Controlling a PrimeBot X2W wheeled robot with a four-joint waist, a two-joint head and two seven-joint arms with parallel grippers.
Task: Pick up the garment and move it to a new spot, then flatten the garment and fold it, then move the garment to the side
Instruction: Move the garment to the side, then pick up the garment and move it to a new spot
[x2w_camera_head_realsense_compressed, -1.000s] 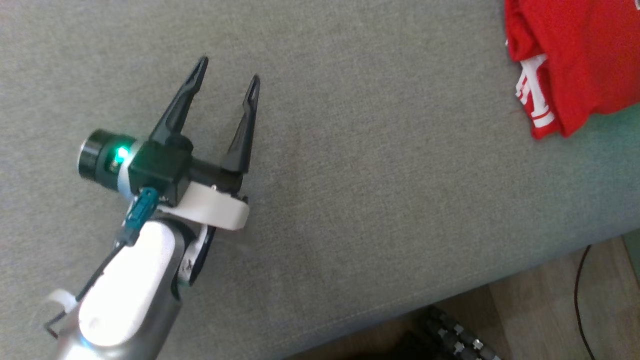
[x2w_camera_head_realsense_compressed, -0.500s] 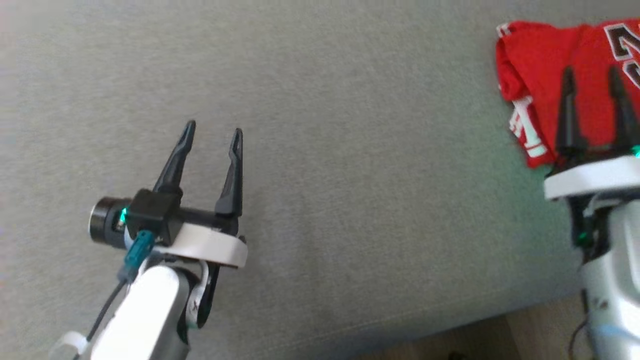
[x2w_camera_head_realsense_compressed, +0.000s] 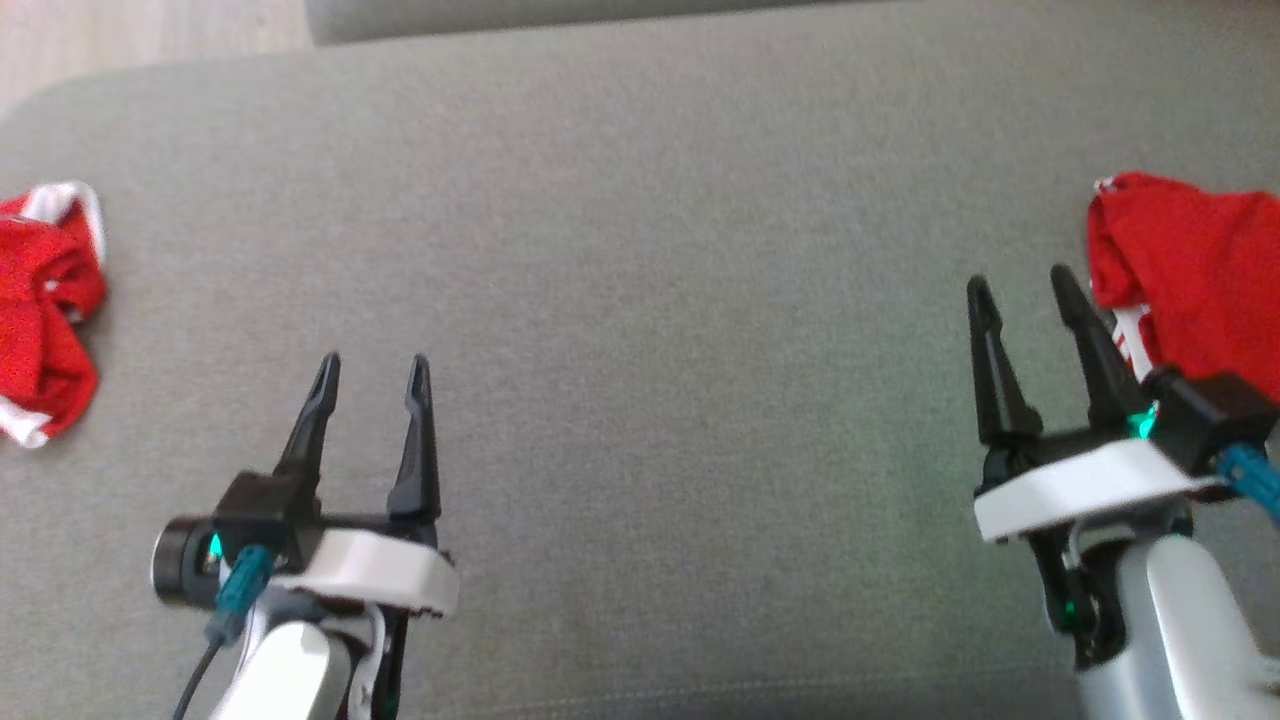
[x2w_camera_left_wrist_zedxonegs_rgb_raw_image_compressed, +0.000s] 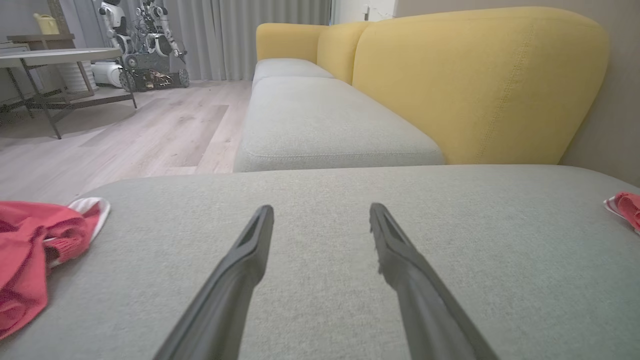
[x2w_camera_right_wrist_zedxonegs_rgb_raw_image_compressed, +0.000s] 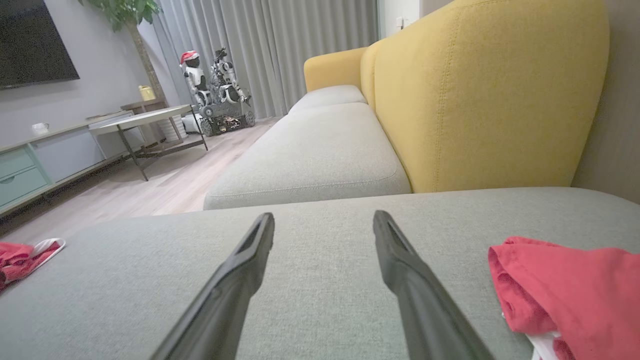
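Grey seat cushion (x2w_camera_head_realsense_compressed: 650, 250): spans the head view from 9 to 3 o'clock and carries both garments; both end effectors are above it.
Yellow backrest (x2w_camera_left_wrist_zedxonegs_rgb_raw_image_compressed: 475, 85): rises beyond the cushion, at 1 o'clock in both wrist views.
Wooden floor (x2w_camera_left_wrist_zedxonegs_rgb_raw_image_compressed: 150, 130): at 10 o'clock in the left wrist view, beside the sofa.
Right red garment (x2w_camera_head_realsense_compressed: 1190, 270): bunched red cloth with white trim, lying on the cushion at 3 o'clock in the head view, cut by the frame edge.
Left red garment (x2w_camera_head_realsense_compressed: 40, 310): crumpled red cloth with a white band, on the cushion at 9 o'clock, well apart from the other.
Right end effector (x2w_camera_head_realsense_compressed: 1020, 280): at 4 o'clock, fingers spread wide with nothing between them; it is just beside the right red garment, and the right wrist view shows a gap between them.
Left end effector (x2w_camera_head_realsense_compressed: 372, 362): at 7 o'clock, fingers spread wide and empty, pointing toward 12 over bare cushion, near neither garment.
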